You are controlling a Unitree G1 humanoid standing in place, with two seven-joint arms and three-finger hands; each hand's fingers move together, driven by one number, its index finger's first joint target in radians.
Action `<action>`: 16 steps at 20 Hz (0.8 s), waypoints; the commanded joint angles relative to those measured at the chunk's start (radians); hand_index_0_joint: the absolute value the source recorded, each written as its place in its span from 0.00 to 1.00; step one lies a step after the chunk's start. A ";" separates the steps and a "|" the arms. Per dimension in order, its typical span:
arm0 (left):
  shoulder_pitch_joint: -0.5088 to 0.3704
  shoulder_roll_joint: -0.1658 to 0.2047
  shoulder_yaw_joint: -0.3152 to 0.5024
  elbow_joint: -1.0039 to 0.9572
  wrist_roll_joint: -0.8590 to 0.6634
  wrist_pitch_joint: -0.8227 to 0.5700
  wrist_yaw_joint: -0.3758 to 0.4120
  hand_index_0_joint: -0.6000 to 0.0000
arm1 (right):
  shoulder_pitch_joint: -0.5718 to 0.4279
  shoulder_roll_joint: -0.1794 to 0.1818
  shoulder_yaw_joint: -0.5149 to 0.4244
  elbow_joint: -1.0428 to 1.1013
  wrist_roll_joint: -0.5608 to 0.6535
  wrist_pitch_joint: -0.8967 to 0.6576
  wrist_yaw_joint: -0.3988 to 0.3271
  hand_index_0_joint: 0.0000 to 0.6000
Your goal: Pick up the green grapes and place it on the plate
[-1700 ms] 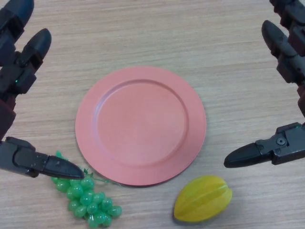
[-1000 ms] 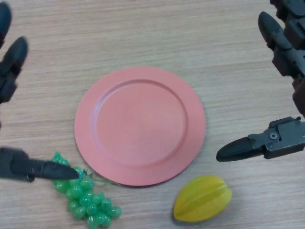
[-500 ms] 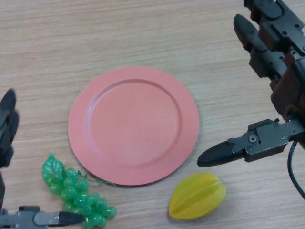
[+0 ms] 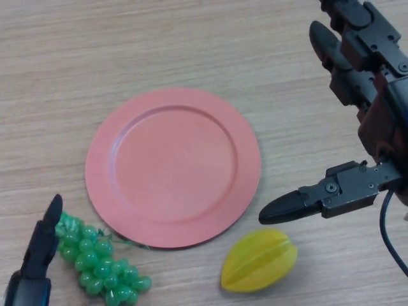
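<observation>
Left hand [image 4: 39,255] touches the green grapes [image 4: 95,258]; I can't tell its grasp. Light, floppy cluster: I'd pinch near the stem.

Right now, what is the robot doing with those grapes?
It's getting ready to grab them. The left hand sits right beside the green grapes on the table but isn't holding them. The pink plate is empty. The right hand hangs open above the yellow starfruit.

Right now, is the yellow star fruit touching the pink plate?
Apart. The head view shows a strip of bare wooden table between the star fruit and the plate's lower right rim.
</observation>
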 commanded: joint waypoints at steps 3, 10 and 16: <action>-0.029 0.021 0.005 0.025 0.093 -0.082 0.132 1.00 | -0.013 -0.030 -0.044 -0.050 0.005 -0.133 -0.037 0.00; -0.073 0.021 -0.052 0.086 0.063 -0.009 0.166 1.00 | 0.004 -0.075 -0.060 -0.050 0.058 -0.149 -0.073 0.00; -0.086 0.028 -0.051 0.128 0.041 -0.023 0.169 0.83 | 0.007 -0.123 -0.075 -0.050 0.128 -0.153 -0.124 0.00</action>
